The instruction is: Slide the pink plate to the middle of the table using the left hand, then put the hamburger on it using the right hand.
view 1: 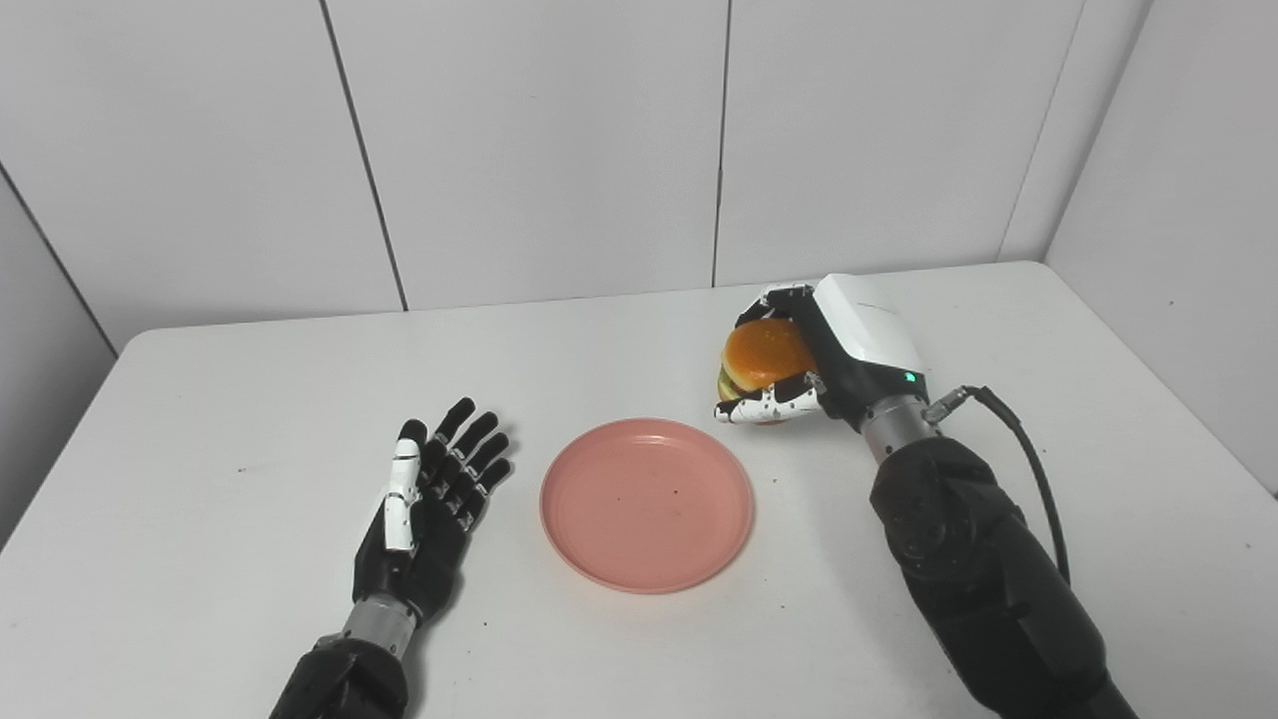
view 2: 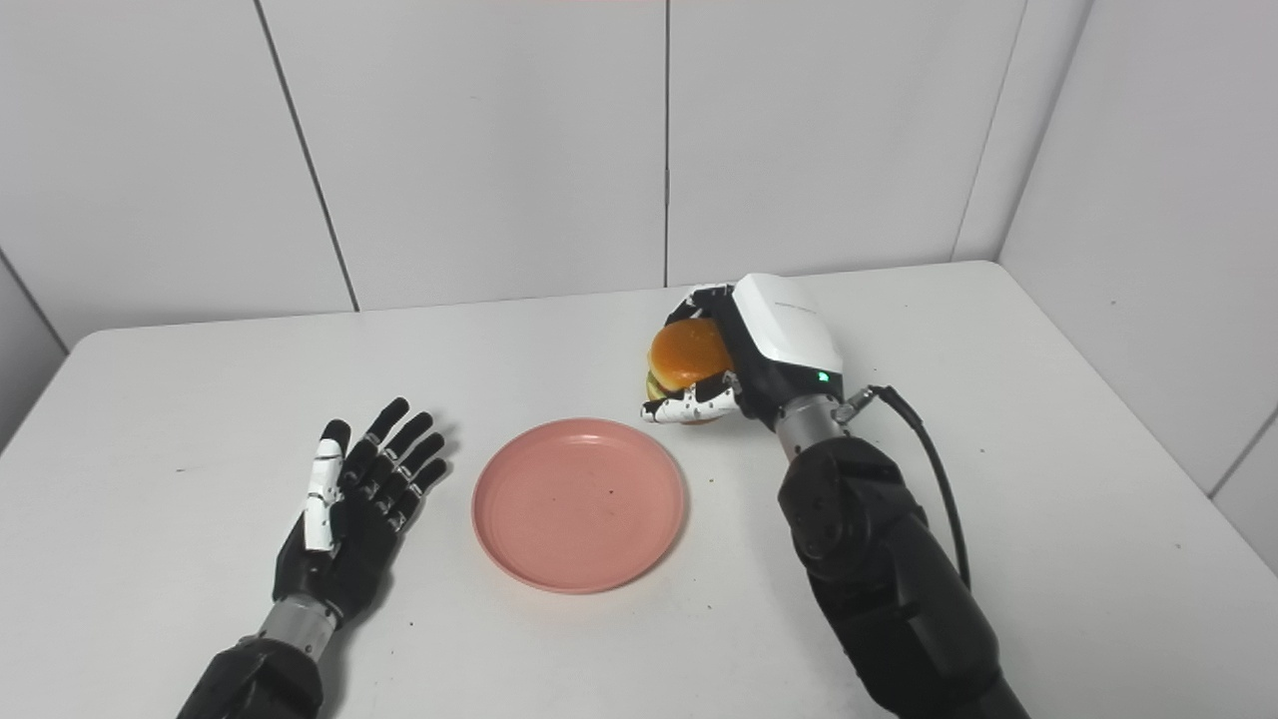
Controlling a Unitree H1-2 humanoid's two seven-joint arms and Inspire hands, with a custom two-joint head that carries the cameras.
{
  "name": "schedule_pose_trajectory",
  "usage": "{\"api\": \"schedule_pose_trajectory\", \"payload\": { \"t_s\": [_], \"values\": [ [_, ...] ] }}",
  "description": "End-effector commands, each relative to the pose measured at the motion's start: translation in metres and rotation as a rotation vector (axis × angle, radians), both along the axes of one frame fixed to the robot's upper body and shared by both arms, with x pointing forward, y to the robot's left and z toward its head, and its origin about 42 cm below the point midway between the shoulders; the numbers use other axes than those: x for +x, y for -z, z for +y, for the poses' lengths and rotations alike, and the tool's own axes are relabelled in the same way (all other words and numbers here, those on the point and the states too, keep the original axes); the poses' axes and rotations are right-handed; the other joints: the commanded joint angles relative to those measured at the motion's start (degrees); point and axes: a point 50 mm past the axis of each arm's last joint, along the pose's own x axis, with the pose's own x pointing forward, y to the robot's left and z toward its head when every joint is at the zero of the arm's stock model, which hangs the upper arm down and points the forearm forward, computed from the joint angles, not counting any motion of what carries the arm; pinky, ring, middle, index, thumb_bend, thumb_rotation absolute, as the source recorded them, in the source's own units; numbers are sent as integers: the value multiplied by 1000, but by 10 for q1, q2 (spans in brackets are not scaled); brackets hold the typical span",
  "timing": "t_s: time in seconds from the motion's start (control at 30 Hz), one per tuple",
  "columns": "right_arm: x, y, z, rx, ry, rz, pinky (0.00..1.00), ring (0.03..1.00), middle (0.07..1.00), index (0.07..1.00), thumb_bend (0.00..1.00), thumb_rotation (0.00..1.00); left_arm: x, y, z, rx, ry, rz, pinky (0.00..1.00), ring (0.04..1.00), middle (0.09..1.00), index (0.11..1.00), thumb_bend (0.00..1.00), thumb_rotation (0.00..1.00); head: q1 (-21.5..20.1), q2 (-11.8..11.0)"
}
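The plate [view 1: 646,504] lies flat near the middle of the bench [view 1: 200,399], so the sliding part looks done. The left hand [view 1: 429,509] rests at the plate's 9 o'clock, just beside it and not touching, fingers spread and holding nothing.

The burger [view 1: 764,358] sits at the plate's 1 o'clock, just beyond the rim. The right hand [view 1: 799,364] is wrapped round it, fingers over the far side and thumb along the near underside, so it appears clamped on the burger. Whether the burger is clear of the bench or resting on it I cannot tell.

The step in hand, as I judge it, is carrying the burger onto the plate. To do it well:
- Lift first, high enough for the burger's base to pass over the raised rim.
- Travel toward 7 o'clock until the burger is above the plate's centre, not its edge.
- Keep it level so the layers do not shift.
- Lower until it rests on the plate, then spread the fingers; dropping it may make it roll or nudge the plate.
- Leave the left hand where it is, clear of the path.
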Motion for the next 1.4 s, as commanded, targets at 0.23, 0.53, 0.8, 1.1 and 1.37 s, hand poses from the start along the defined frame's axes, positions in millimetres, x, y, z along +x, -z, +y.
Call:
{"api": "schedule_pose_trajectory", "payload": {
  "t_s": [0.23,0.53,0.8,1.1,1.37],
  "values": [
    [9,-12,48,-24,-128,-59,211,296,379,486,507,127,-2,-1,-14,26,-4,23,923,913,911,901,550,1000,29,7],
    [15,2,75,-36,-192,-27,258,345,421,487,506,129,0,-3,-20,15,-1,33,933,913,911,908,555,1000,40,13],
    [16,14,93,-35,-215,16,255,354,442,489,505,133,-1,-3,-23,20,9,36,934,913,913,905,552,1000,43,18],
    [16,30,96,-46,-241,51,334,445,539,493,503,136,-2,-4,-26,29,12,43,938,904,909,904,546,1000,43,22],
    [13,39,93,-80,-243,85,248,343,439,490,504,133,-2,-6,-25,33,10,43,934,914,913,908,553,1000,43,27]
  ]
}}
